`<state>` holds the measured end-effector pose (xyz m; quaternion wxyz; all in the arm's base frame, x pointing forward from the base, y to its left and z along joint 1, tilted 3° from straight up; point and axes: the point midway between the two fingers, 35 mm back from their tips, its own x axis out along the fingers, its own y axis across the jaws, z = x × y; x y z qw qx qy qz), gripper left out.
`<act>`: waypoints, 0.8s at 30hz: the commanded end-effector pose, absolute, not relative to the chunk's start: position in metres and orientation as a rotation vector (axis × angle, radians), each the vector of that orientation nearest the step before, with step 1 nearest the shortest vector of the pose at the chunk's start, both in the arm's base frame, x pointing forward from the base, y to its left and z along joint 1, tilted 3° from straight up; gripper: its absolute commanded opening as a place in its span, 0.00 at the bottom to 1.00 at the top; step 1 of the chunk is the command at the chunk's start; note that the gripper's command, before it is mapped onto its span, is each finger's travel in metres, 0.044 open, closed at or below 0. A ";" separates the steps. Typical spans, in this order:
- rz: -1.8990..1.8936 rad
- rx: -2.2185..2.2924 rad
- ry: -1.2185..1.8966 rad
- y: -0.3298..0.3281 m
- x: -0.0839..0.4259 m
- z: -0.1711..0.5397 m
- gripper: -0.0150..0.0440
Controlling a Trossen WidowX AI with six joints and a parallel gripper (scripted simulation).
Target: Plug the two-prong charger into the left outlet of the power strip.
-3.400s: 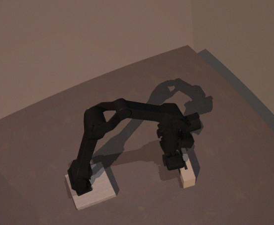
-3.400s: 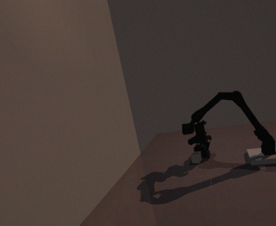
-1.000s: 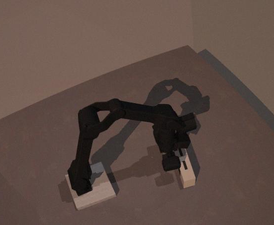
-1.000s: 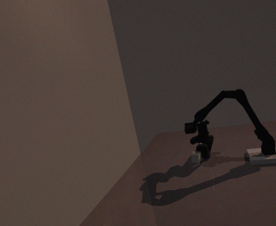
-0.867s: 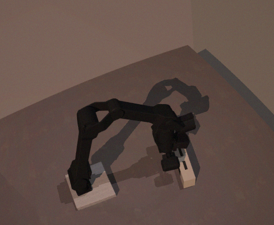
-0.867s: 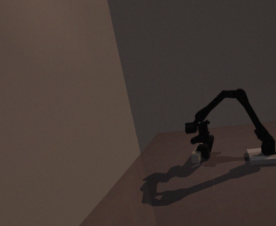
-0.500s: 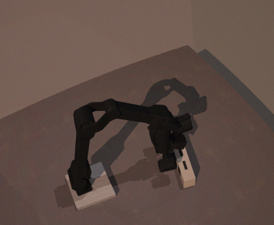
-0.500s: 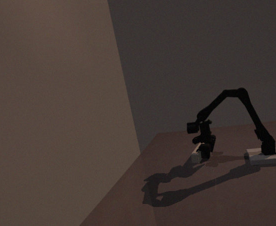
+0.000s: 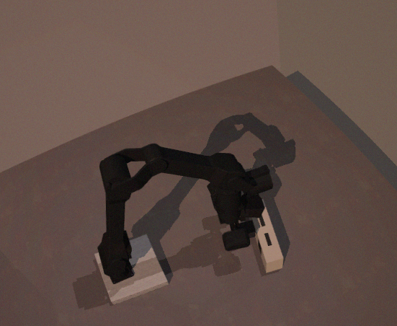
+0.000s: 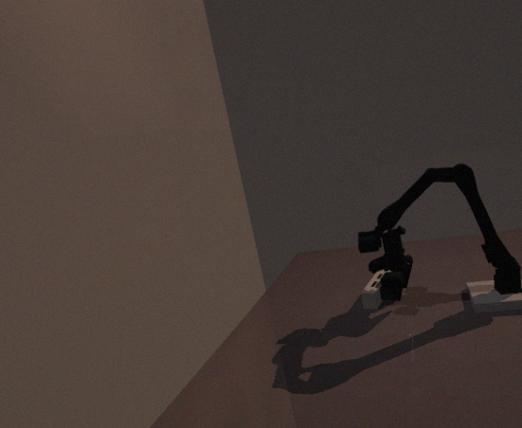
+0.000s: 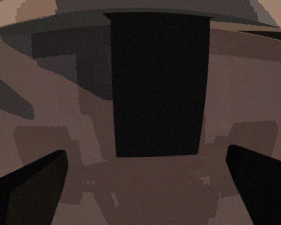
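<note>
One arm, one gripper (image 9: 241,231), one power strip (image 9: 269,242), one charger (image 9: 236,239). Gripper wide open, empty, low over the charger, which is plugged into the strip. Two slots show on the strip; its far end is hidden behind the wrist. Prongs not discernible.

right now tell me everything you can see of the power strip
The power strip is a pale, cream-coloured rectangular block lying flat on the brown table. Its top face shows dark rectangular slots. The far end is hidden beneath the black arm. The open end effector hangs beside it, over a dark charger.
</note>
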<state>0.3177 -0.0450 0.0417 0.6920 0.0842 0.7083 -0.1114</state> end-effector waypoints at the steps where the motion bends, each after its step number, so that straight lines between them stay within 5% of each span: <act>1: -0.251 0.192 1.587 -0.044 0.313 0.040 1.00; 24: -0.253 0.170 1.499 -0.040 0.300 0.050 1.00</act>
